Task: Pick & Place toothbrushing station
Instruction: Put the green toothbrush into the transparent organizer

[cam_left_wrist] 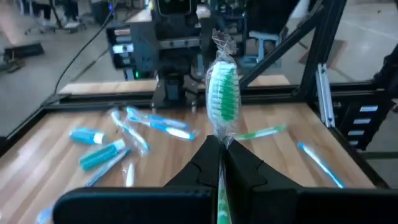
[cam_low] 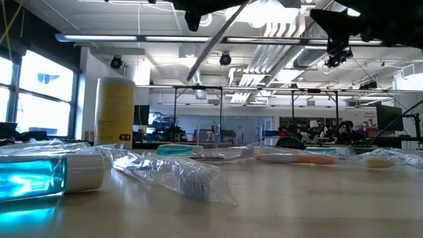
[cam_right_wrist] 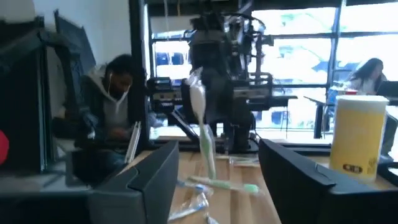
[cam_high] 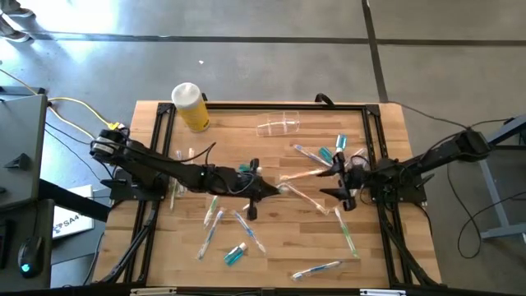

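Observation:
My left gripper (cam_high: pixel 267 191) is over the table's middle, shut on a clear-wrapped toothbrush with green bristles (cam_left_wrist: pixel 222 93). The brush also shows high in the low view (cam_low: pixel 211 41), clear of the table. My right gripper (cam_high: pixel 341 185) is open and empty just to the right of it, facing the left gripper (cam_right_wrist: pixel 217 149). The clear cup (cam_high: pixel 279 125) lies on its side at the far middle. Several wrapped toothbrushes (cam_high: pixel 212 218) (cam_high: pixel 347 232) and teal tubes (cam_high: pixel 235 253) (cam_high: pixel 340 145) lie flat on the wood. My left gripper pinches the toothbrush's handle (cam_left_wrist: pixel 222 144) between its two fingers. The brush stands steeply across the fingers, and its bristled head sticks up above the fingertips. The brush is lifted clear of the table and slants in the low view.
A yellow cylinder container with a white top (cam_high: pixel 191 107) stands at the far left of the table. A black frame (cam_high: pixel 246 105) runs round the table's edges. More toothbrushes lie near the front (cam_high: pixel 316 269). People sit in the room beyond (cam_right_wrist: pixel 115 93).

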Tool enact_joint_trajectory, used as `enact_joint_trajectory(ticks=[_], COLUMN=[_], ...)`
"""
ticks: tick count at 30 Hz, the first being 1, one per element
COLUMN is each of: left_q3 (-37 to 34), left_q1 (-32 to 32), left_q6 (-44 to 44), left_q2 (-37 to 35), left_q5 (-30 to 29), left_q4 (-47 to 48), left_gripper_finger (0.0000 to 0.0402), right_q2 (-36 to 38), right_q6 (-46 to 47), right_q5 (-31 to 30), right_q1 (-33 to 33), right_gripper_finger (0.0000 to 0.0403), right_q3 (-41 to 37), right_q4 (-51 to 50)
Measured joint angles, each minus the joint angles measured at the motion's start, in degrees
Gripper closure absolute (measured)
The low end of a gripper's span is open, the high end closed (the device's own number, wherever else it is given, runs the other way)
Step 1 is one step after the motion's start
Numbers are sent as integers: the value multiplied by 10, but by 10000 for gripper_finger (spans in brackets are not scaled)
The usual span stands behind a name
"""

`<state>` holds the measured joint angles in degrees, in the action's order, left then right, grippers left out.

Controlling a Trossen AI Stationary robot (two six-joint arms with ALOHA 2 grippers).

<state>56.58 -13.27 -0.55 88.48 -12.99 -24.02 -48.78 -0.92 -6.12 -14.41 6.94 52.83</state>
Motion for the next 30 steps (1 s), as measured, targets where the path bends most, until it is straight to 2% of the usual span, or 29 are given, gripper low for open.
enact_joint_trajectory(ticks=[3,7,11,16,22,30], left_q3=[-1,-1,0,0,0,0], left_q1=[7,18,16,17,17,17], left_q6=[-7,-14,-16,-13,-11,-10], left_q2=[17,32,35,35,35,35], left_q5=[17,72,74,69,54,49], left_q4=[-16,-43,-39,-40,-35,-34], left_gripper_finger=[401,401,401,401,401,401], right_q2=[-68,-154,-216,-267,-316,-323], right_q6=[-40,-68,-68,-60,-61,-69], right_q5=[-5,-23,6,7,36,35], right_q1=[-6,-6,-6,-6,-6,-6], right_gripper_finger=[184,184,184,184,184,213], right_q3=[43,97,148,194,228,230], right_q4=[14,23,30,27,29,27])
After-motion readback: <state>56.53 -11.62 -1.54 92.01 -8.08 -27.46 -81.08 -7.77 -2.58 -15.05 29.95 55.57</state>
